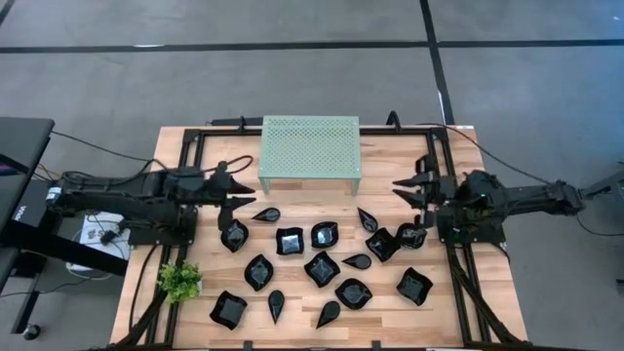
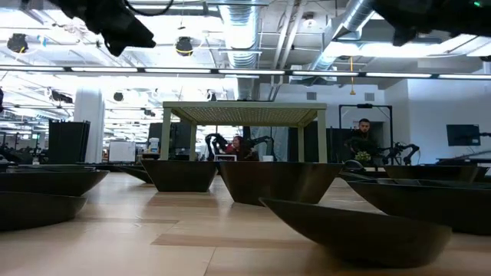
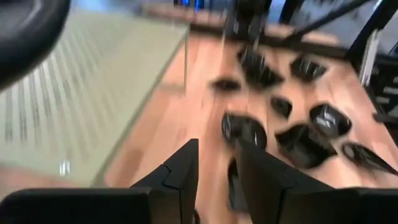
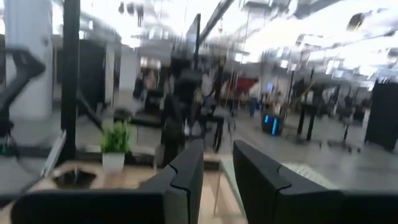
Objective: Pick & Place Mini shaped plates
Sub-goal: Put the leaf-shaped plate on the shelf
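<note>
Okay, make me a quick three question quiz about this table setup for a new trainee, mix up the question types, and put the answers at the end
1. True or false: the mint-green rack already has a black plate on top.
2. Multiple choice: the small green plant sits at the table's A) left front corner area, B) right back corner, C) centre.
3. Short answer: is either the left gripper or the right gripper holding a plate?

Key
1. False; the rack top is bare and the black plates lie on the wooden table.
2. A.
3. No; both are open and empty, flanking the rack.
</note>
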`<act>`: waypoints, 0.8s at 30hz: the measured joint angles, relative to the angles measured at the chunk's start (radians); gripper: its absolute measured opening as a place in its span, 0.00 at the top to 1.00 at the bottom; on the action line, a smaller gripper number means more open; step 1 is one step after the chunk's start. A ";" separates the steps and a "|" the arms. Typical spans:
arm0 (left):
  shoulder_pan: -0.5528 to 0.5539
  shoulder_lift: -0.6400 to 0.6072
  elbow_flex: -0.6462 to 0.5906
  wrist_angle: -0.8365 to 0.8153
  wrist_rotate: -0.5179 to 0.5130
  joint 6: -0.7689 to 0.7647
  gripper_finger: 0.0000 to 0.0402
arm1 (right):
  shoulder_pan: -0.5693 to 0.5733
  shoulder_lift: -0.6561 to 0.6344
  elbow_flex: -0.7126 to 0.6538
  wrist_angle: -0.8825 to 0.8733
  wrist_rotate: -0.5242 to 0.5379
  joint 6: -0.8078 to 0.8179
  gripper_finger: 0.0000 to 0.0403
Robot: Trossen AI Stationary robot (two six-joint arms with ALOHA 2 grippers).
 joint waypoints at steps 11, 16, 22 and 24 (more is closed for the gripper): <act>0.000 0.188 0.056 -0.501 -0.012 -0.405 0.73 | -0.004 0.470 0.223 -0.133 0.137 -0.058 0.80; 0.000 0.255 0.004 -0.497 -0.016 -0.471 0.73 | -0.004 0.591 0.305 -0.193 0.161 -0.066 0.80; 0.000 0.309 -0.079 -0.496 0.068 -0.539 0.70 | -0.001 0.703 0.372 -0.284 0.161 -0.039 0.80; 0.000 0.317 -0.095 -0.484 0.068 -0.541 0.67 | -0.001 0.731 0.390 -0.285 0.162 -0.039 0.80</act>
